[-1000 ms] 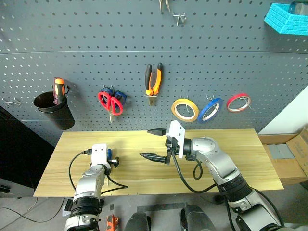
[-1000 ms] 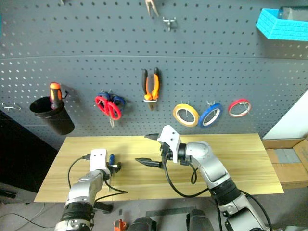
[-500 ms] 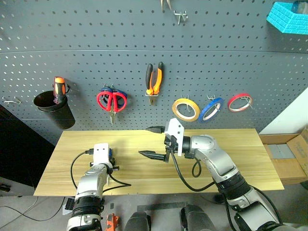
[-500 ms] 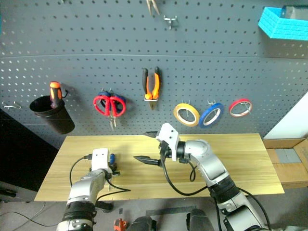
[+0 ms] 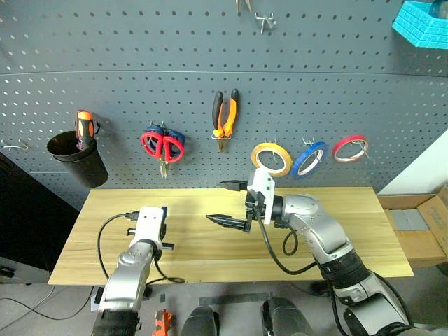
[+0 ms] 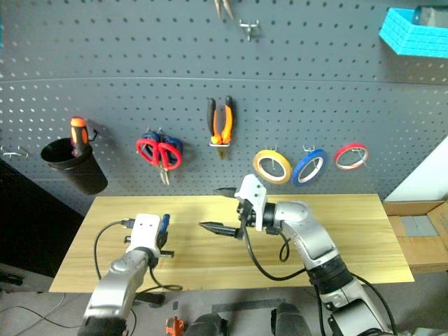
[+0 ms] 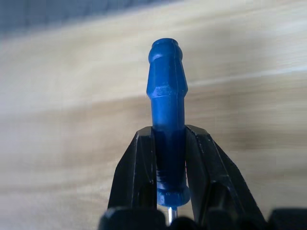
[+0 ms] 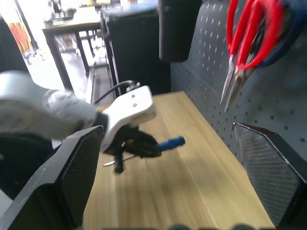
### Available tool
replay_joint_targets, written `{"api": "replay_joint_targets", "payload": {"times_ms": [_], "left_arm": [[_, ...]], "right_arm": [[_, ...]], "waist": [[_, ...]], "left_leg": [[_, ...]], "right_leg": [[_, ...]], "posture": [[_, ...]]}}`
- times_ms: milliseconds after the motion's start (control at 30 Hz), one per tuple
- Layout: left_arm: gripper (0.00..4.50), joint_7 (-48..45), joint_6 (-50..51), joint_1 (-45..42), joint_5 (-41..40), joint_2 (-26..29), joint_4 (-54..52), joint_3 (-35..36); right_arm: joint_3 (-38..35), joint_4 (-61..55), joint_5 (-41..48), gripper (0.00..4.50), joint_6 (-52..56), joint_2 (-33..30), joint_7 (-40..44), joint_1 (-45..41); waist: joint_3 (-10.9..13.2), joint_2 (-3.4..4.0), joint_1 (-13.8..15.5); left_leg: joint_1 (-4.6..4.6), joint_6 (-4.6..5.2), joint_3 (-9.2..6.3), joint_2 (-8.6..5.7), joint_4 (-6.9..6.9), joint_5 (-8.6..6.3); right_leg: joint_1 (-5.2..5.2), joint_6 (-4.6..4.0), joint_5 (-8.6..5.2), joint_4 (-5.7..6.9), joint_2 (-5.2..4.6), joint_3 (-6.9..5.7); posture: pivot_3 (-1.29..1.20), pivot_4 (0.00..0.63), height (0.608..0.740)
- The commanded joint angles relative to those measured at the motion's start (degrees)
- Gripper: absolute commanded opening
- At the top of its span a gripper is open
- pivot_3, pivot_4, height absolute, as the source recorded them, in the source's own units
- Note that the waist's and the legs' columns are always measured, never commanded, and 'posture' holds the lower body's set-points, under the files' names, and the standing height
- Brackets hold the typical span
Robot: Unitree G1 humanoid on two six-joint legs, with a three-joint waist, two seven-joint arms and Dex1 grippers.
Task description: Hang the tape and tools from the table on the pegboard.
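My left gripper [image 7: 169, 132] is shut on the small blue-handled screwdriver [image 5: 164, 213], holding it above the left part of the wooden table [image 5: 350, 224], handle pointing towards the pegboard [image 5: 350, 84]. The right wrist view shows the same screwdriver [image 8: 170, 142] from the side. My right gripper [image 5: 227, 203] hovers open over the table's middle, pointing left, nothing between its fingers. On the pegboard hang the orange-and-black pliers [image 5: 224, 119], the red scissors [image 5: 162, 145] and the blue tape [image 5: 309, 158].
A yellow tape roll [image 5: 271, 158] and a red tape roll [image 5: 348, 148] flank the blue one. A black cup [image 5: 77, 161] at the left holds an orange-and-black screwdriver [image 5: 85, 129]. Blue-handled scissors hang behind the red ones. A cyan basket [image 5: 422, 21] sits top right, a cardboard box [image 5: 427, 224] beside the table.
My left gripper closed on the blue screwdriver lying on the table and lifted it off the wood, rolling the wrist. The right gripper drifted slightly up and right, still open.
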Motion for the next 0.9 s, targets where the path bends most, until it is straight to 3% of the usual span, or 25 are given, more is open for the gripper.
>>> {"api": "replay_joint_targets", "payload": {"times_ms": [33,167,333,500,767,900], "left_arm": [[0.51,1.5,-6.1,4.1,6.6,3.6,-12.4,-0.8],[0.51,5.9,-11.2,7.3,14.5,7.1,-23.9,4.8],[0.51,6.7,-14.8,4.7,15.4,9.2,-25.8,13.8],[0.51,6.5,-16.0,-9.7,11.9,13.2,-14.6,19.3],[0.51,4.6,-23.4,-32.8,7.1,14.6,8.5,15.5],[0.51,5.8,-26.3,-39.5,5.9,14.5,17.0,15.3]], "right_arm": [[-3.0,-5.5,5.5,4.50,4.0,0.8,-0.6,0.0],[-6.4,-7.5,10.0,4.50,7.1,4.6,-5.0,-2.4],[-6.5,-6.5,10.8,4.50,7.6,8.1,-7.9,-5.3],[-5.6,-4.9,9.7,4.50,7.1,11.2,-10.1,-7.9],[-2.3,-1.7,3.7,4.50,5.0,14.0,-14.6,-11.4],[-2.0,-0.4,0.9,4.50,3.5,16.2,-17.9,-13.4]], "waist": [[0.0,0.02,0.2],[-0.1,0.01,0.7],[-0.6,0.03,1.8],[-0.9,-0.28,3.1],[-1.2,-0.70,2.7],[-1.2,-0.71,1.9]], "left_leg": [[-0.06,-0.01,-0.04,0.01,0.00,0.01],[-0.08,-0.01,-0.03,-0.01,-0.01,0.01],[-0.05,-0.03,-0.02,-0.03,0.00,0.03],[-0.05,-0.15,-0.04,-0.08,0.08,0.12],[-0.02,-0.30,-0.03,-0.15,0.13,0.22],[-0.06,-0.33,0.00,-0.26,0.11,0.24]], "right_leg": [[-0.04,0.00,0.00,-0.01,0.00,-0.03],[-0.04,-0.01,0.00,0.00,0.00,-0.03],[-0.04,-0.01,0.00,0.09,0.07,-0.14],[-0.03,-0.01,0.01,0.20,0.26,-0.38],[-0.05,-0.02,0.02,0.35,0.35,-0.44],[-0.18,-0.04,0.03,0.39,0.41,-0.45]], "posture": [[0.06,0.124,0.740],[0.10,0.098,0.740],[0.12,0.081,0.740],[0.11,0.083,0.740],[0.08,0.091,0.740],[0.05,0.089,0.740]]}}
